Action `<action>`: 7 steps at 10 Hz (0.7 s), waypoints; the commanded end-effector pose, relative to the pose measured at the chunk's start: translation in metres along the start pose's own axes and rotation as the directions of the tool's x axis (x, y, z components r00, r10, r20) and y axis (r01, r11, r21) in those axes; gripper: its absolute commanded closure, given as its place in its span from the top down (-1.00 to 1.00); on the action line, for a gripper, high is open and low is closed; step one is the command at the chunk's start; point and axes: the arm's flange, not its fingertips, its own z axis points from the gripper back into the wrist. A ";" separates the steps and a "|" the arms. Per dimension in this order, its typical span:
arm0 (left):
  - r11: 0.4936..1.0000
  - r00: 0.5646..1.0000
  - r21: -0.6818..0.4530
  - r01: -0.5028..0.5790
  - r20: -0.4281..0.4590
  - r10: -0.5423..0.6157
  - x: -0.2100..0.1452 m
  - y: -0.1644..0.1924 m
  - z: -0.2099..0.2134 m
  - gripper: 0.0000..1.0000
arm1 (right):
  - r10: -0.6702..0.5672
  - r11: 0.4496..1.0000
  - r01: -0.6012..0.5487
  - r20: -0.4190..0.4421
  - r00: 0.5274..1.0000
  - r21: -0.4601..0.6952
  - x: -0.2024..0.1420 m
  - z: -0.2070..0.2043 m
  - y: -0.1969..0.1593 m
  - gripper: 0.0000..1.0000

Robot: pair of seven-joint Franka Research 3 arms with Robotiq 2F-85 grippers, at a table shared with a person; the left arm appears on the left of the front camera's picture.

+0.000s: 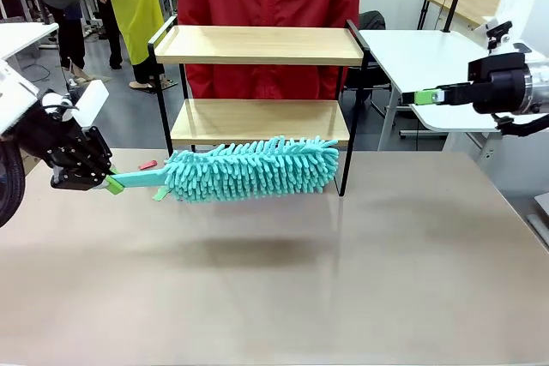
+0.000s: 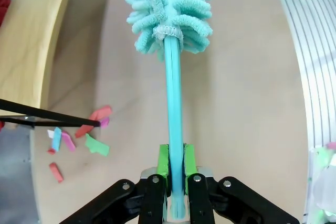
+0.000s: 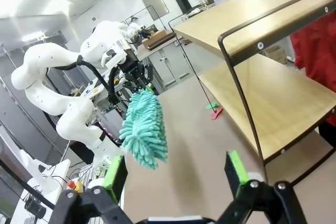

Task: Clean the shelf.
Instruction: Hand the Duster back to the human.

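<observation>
Clamping the handle of a teal duster point(image 1: 250, 169), the left tool point(image 1: 110, 183) holds it level above the tabletop point(image 1: 343, 263), just before the shelf point(image 1: 257, 45). The right tool point(image 1: 423, 97) hangs wide open and empty beside the shelf's end.

No text, label or number seems readable anywhere, as far as the blurry background allows.

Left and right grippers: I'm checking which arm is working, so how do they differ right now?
The left gripper is shut on the duster handle; the right gripper is open and holds nothing. The left gripper sits low, near the table by the shelf's left legs; the right gripper hangs higher, off the shelf's right end. Both are black with green pads.
</observation>
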 end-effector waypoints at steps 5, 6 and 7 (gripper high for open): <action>1.000 1.000 0.005 -0.008 0.008 0.008 0.002 -0.001 0.001 -0.74 | 0.295 0.951 -0.282 -0.096 0.951 0.125 0.012 -0.046 0.037 1.00; 1.000 1.000 0.005 -0.008 0.008 0.008 0.002 -0.001 0.001 -0.74 | 0.330 0.930 -0.311 -0.072 0.941 0.196 0.010 -0.060 0.033 1.00; 1.000 1.000 0.005 -0.008 0.008 0.008 0.002 -0.001 0.001 -0.74 | 0.344 0.918 -0.326 -0.045 0.938 0.228 0.001 -0.073 0.023 1.00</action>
